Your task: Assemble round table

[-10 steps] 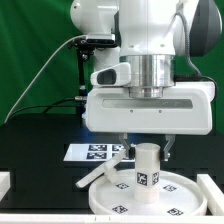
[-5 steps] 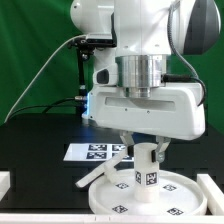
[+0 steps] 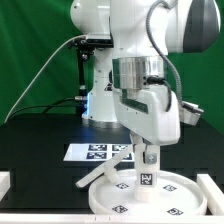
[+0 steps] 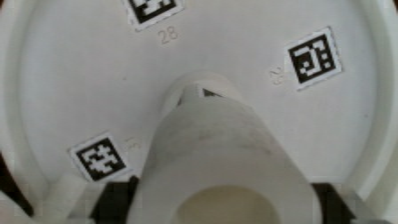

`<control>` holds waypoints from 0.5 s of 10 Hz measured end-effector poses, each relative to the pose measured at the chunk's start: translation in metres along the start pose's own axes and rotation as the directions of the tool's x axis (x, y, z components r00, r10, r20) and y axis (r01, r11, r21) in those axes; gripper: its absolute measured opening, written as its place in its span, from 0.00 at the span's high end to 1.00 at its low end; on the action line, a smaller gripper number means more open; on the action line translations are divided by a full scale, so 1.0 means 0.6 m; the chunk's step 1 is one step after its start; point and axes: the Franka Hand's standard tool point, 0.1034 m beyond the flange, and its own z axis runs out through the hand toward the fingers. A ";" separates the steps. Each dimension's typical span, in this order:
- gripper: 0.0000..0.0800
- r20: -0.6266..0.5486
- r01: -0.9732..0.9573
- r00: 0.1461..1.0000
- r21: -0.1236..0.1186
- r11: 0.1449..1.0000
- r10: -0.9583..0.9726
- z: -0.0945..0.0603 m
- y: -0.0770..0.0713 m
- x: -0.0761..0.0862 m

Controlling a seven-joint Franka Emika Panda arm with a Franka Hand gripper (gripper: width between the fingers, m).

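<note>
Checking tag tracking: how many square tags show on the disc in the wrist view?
3 on the disc: one tag on one side of the leg, one on its other side, one beyond it, cut off by the frame. The leg may hide more.

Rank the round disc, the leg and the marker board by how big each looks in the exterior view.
1. round disc: clearly the largest.
2. marker board: partly hidden and farther back, so its place is less sure.
3. leg: standing upright on the disc, it looks smallest.
</note>
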 end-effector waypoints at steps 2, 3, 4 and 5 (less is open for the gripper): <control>0.50 0.030 -0.321 0.947 0.003 0.947 0.321 0.001 0.000 -0.005; 0.50 0.042 -0.457 0.889 0.010 0.890 0.456 0.002 0.001 -0.004; 0.50 0.052 -0.530 0.847 0.014 0.848 0.528 0.002 0.001 -0.003; 0.50 0.060 -0.584 0.811 0.020 0.812 0.582 0.002 0.002 -0.004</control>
